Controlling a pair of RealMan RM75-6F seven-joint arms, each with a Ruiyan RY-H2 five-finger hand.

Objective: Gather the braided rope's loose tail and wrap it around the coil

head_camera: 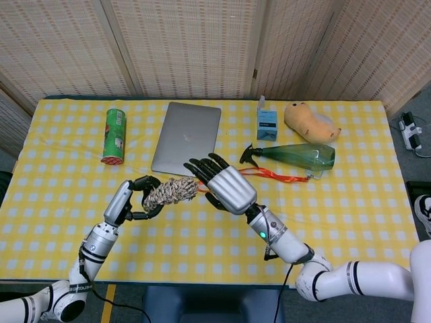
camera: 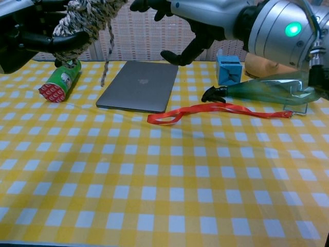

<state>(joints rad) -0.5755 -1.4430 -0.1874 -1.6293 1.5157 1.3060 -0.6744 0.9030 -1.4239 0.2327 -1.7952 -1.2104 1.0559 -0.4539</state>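
Gripping the coil (head_camera: pixel 171 192) above the worktop (head_camera: pixel 350 202), the left hand (head_camera: pixel 138 197) holds it; the right hand (head_camera: pixel 225 185) is spread beside it, tail (camera: pixel 107 56) dangling.

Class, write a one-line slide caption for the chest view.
Left hand holds the braided rope coil aloft, tail dangling; right hand open beside it.
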